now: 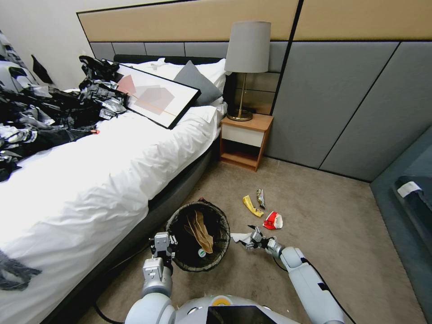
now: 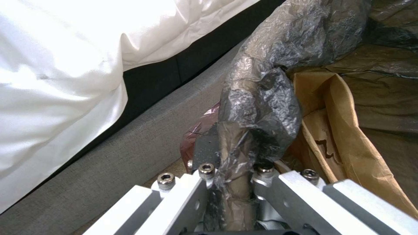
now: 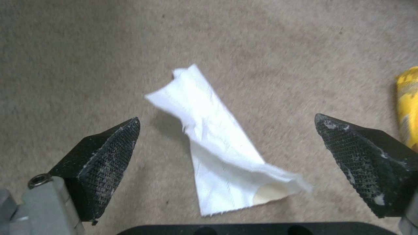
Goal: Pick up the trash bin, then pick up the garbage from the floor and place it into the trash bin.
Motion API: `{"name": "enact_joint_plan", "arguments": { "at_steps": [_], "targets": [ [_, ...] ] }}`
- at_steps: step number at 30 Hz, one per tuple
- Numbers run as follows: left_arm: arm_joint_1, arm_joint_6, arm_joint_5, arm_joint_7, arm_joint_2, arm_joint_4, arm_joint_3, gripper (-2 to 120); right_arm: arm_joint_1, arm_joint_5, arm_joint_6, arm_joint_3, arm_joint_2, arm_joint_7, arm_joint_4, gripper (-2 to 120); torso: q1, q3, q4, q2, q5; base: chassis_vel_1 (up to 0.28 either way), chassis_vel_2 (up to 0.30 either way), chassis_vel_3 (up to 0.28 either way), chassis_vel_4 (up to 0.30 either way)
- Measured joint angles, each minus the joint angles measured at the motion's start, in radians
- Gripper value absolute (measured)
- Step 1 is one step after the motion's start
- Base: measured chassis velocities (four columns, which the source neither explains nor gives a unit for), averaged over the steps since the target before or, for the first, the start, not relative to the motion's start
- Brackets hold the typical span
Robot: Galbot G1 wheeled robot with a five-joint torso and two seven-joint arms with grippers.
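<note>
Below, the right gripper (image 3: 226, 143) hangs spread over white paper scrap (image 3: 222, 153); the left gripper (image 2: 231, 182) pinches the trash bin (image 1: 198, 236) rim; no writing looks legible.

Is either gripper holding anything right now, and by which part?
The left gripper grips the trash bin by its bag-covered rim. The right gripper holds nothing; its jaws are open over the white paper scrap.

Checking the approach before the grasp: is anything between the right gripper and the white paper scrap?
Nothing visible. The right gripper is open above the white scrap, which lies flat on bare carpet between the fingers. The yellow wrapper lies off to one side.
</note>
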Motion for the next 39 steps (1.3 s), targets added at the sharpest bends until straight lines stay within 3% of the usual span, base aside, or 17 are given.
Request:
{"name": "enact_joint_plan", "arguments": {
  "at_steps": [15, 23, 26, 39],
  "targets": [
    [0.006, -0.005, 0.004, -0.002, 0.002, 0.005, 0.005, 0, 0.091, -0.023, 0.019, 0.010, 0.041, 0.047, -0.198, 100, 0.000, 0.000, 0.0000, 0.000, 0.0000, 0.000, 0.000, 0.000, 0.000],
    [0.008, -0.008, 0.007, -0.004, 0.001, 0.010, 0.008, 0, 0.128, -0.004, 0.044, 0.013, 0.055, 0.062, -0.293, 75, 0.000, 0.000, -0.0008, 0.000, -0.0009, 0.000, 0.000, 0.000, 0.000],
    [0.011, -0.009, 0.008, -0.005, 0.000, 0.010, 0.008, 0, 0.142, 0.000, 0.049, 0.015, 0.061, 0.067, -0.320, 67, 0.000, 0.000, 0.0001, 0.000, -0.0003, 0.000, 0.000, 0.000, 0.000],
    [0.011, -0.011, 0.015, -0.005, -0.002, 0.019, 0.016, 0, 0.132, 0.009, 0.056, 0.011, 0.068, 0.080, -0.305, 36, 0.000, 0.000, 0.0006, 0.000, 0.0011, 0.000, 0.000, 0.000, 0.000]
  ]
}}
